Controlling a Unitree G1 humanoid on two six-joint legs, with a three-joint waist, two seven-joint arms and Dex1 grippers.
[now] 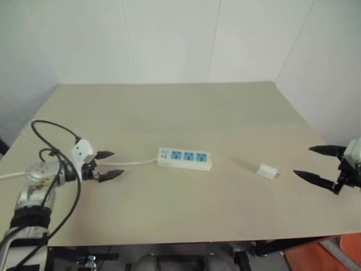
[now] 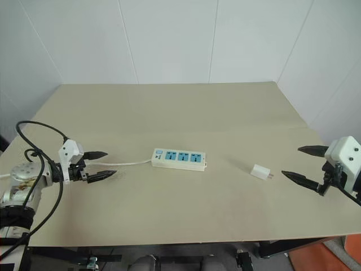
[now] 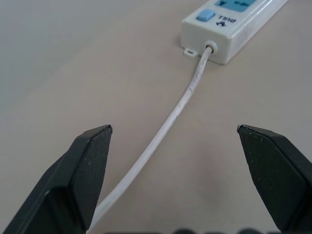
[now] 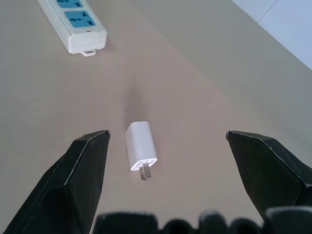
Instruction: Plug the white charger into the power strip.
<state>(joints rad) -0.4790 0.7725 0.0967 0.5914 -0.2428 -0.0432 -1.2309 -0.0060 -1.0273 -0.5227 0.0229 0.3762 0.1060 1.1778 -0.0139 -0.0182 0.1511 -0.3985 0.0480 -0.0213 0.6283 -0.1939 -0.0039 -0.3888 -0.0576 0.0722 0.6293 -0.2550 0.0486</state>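
White charger (image 4: 141,146) lies flat on the table (image 1: 225,113), just ahead of our right gripper (image 1: 317,164), with its two metal prongs pointing back toward that gripper. Nothing holds it. We keep the fingers of the right gripper spread wide and empty, and the charger sits in line with the gap between them, but not yet between the fingertips.

Our left gripper (image 1: 107,164) is also spread wide and empty. The thin white cord (image 3: 175,114) of the power strip (image 1: 184,158) runs on the table between its fingers, and the strip itself lies further ahead of this gripper, near but apart from it. Its three blue sockets face up and all are free.

We judge that the task is at the very beginning: no part is done. What is left is to grasp the charger, to turn it so the prongs point down, to bring it over one socket and to press it in, perhaps while the left gripper steadies the strip.
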